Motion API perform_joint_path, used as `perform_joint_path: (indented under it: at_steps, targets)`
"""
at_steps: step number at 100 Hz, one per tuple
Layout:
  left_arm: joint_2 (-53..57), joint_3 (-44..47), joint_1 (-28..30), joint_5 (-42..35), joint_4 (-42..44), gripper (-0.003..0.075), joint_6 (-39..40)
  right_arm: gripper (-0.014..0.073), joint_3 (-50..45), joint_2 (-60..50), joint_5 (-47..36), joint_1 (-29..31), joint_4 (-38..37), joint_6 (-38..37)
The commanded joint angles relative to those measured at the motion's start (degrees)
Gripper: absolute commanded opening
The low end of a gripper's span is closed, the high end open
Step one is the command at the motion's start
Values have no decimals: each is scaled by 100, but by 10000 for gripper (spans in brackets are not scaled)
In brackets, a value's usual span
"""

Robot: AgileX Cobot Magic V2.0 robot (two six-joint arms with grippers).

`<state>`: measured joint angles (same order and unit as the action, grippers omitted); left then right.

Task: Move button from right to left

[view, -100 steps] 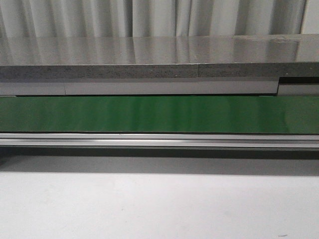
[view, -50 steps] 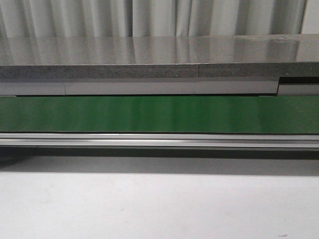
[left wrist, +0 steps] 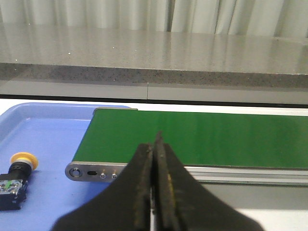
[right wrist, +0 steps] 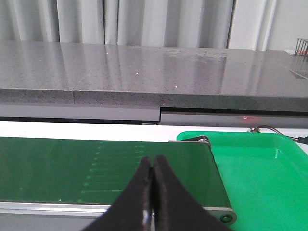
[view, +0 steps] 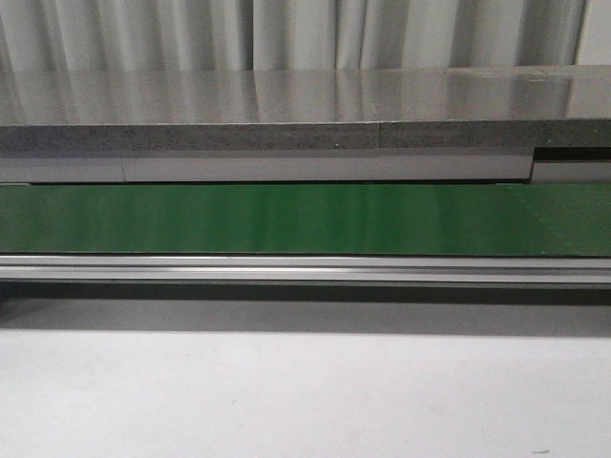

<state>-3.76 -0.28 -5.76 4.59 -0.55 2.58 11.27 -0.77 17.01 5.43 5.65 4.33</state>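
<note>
Neither gripper showed in the front view: only the green conveyor belt (view: 305, 219) ran across the frame, bare, with the grey stone counter (view: 286, 114) behind it and the white table (view: 305, 401) in front. No button was on that stretch.

From the left wrist, the left gripper (left wrist: 155, 144) had its fingers pressed together with nothing between them, hanging over the belt's end. And there was the button (left wrist: 17, 178), yellow cap and dark body, lying on its side in the blue tray (left wrist: 48, 125), just beside the belt's end roller (left wrist: 91, 172). So a button sat on the left side already.

From the right wrist, the right gripper (right wrist: 152, 168) was closed too and empty, above the other end of the belt. The green tray (right wrist: 260, 163) beside it looked bare in what showed.

The risk, as I judged it: with no button visible on the right, either arm might reach for nothing, or the left might grab the one already delivered. Jaws this tightly closed would also knock a button aside instead of straddling it.
</note>
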Motion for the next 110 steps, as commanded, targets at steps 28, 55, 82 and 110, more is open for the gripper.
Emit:
perform_joint_path:
  at_steps: [28, 55, 82, 110]
  targets:
    - [588, 277, 47, 137, 13, -20, 63, -67, 153, 14, -447, 10, 27, 48]
    - [588, 277, 47, 182, 13, -20, 63, -67, 153, 14, -447, 10, 27, 48]
    - [588, 277, 47, 182, 13, -20, 63, -67, 153, 14, -447, 10, 27, 48]
    - [588, 277, 47, 182, 13, -20, 63, -67, 153, 14, -447, 10, 27, 48]
